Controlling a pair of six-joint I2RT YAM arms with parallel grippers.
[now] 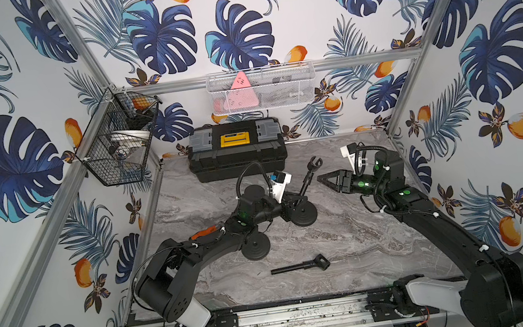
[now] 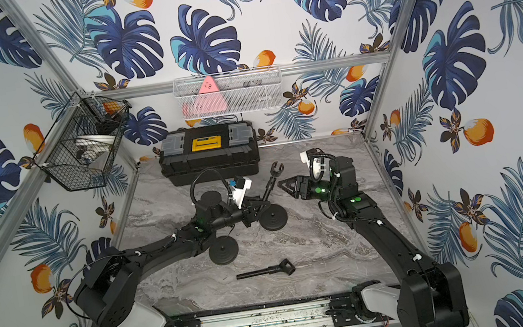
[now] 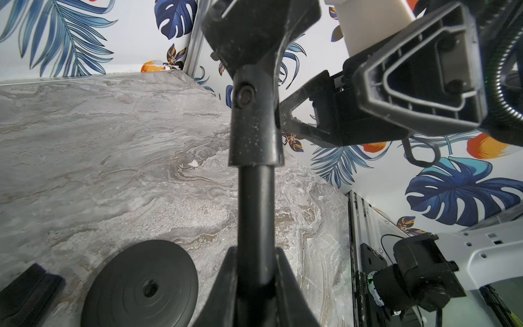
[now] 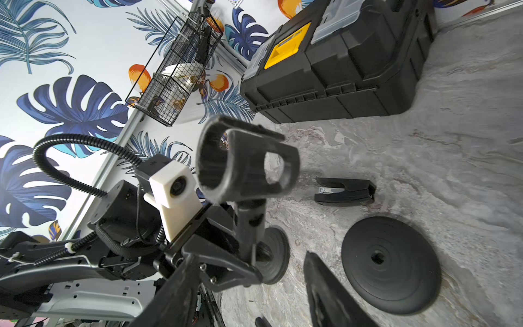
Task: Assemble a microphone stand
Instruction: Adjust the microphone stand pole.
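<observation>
A black pole (image 1: 305,186) with a mic clip (image 1: 314,164) on top is held in the air above a round base (image 1: 302,215) that lies flat on the marble table (image 1: 350,238). My left gripper (image 1: 288,202) is shut on the pole, and the left wrist view shows the pole (image 3: 256,212) pinched between the fingers (image 3: 285,277). My right gripper (image 1: 321,177) hovers open just right of the clip, holding nothing. In its wrist view the clip (image 4: 246,161) is close ahead of the gripper (image 4: 250,257). In both top views a second base disc (image 2: 223,249) and a loose pole with clip (image 2: 266,270) lie nearer the front.
A black toolbox (image 1: 235,150) with a yellow latch stands against the back wall. A black wire basket (image 1: 118,139) hangs on the left wall and a white mesh basket (image 1: 261,88) on the back rail. A small black clamp-like part (image 4: 343,191) lies on the table.
</observation>
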